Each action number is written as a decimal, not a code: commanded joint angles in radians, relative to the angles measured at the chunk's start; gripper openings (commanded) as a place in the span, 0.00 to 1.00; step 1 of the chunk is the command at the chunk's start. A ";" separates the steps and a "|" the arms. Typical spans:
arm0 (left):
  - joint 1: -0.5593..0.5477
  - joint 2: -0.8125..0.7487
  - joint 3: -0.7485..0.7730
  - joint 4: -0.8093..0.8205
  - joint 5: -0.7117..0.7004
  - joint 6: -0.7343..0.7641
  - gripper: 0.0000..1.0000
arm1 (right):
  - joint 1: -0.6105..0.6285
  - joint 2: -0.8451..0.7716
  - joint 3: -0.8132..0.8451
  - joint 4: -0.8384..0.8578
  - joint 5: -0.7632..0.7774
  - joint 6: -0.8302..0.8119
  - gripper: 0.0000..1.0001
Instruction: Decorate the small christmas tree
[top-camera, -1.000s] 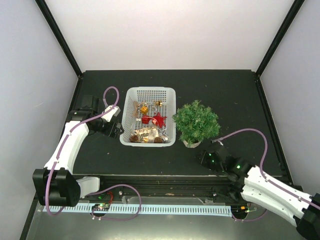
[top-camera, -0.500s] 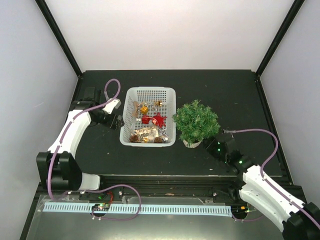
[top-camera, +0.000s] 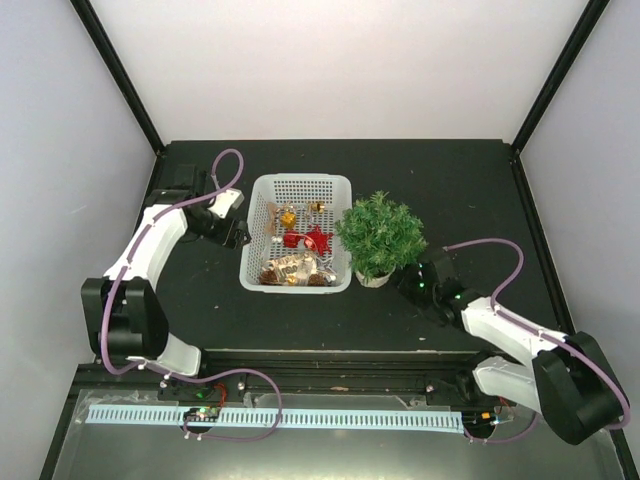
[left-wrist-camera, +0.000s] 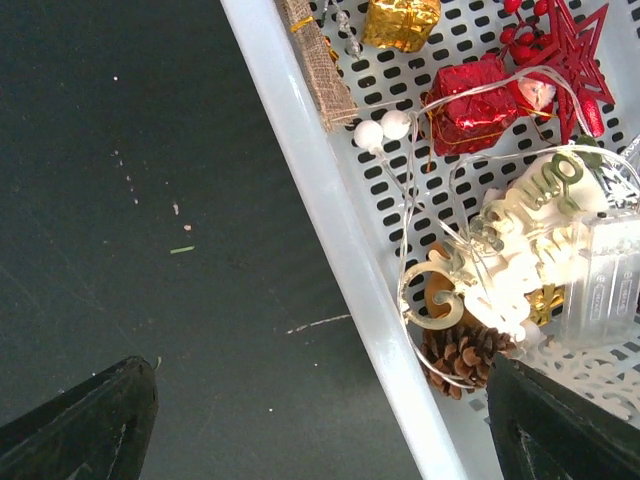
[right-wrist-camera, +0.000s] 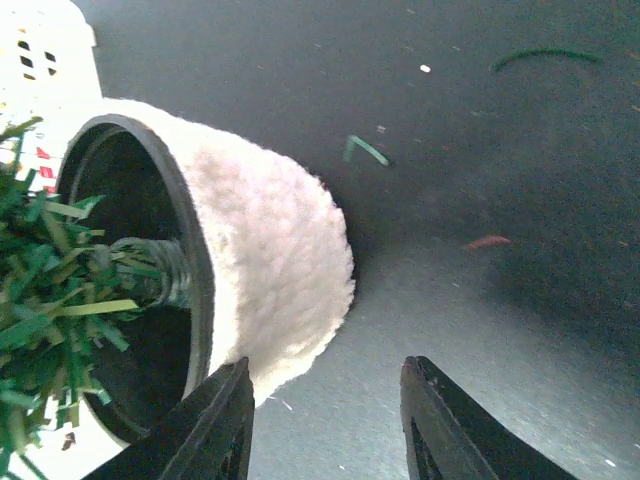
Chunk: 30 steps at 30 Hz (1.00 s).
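Black tabletop (top-camera: 460, 190): bushy dark-green small christmas tree (top-camera: 378, 235) beside white mesh basket (top-camera: 297, 181).
Right pincer (right-wrist-camera: 328, 368), fingers apart and empty, lies nearest; white fuzzy pot (right-wrist-camera: 270, 270) just ahead-left.

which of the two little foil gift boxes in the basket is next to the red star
The red foil box, right beside the red star. The gold foil box sits further off, nearer the white basket's rim.

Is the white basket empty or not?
Not empty: the white basket holds a red star, a gold gift box and a pine cone.
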 joint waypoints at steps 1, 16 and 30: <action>-0.001 0.014 0.048 0.009 0.006 -0.017 0.90 | -0.006 0.018 0.044 0.073 -0.022 -0.035 0.42; -0.015 0.150 0.114 -0.001 -0.038 -0.004 0.84 | -0.006 -0.312 0.108 -0.341 -0.006 -0.144 0.58; -0.055 0.241 0.167 -0.073 -0.001 -0.026 0.62 | -0.006 -0.566 0.252 -0.722 0.022 -0.257 0.62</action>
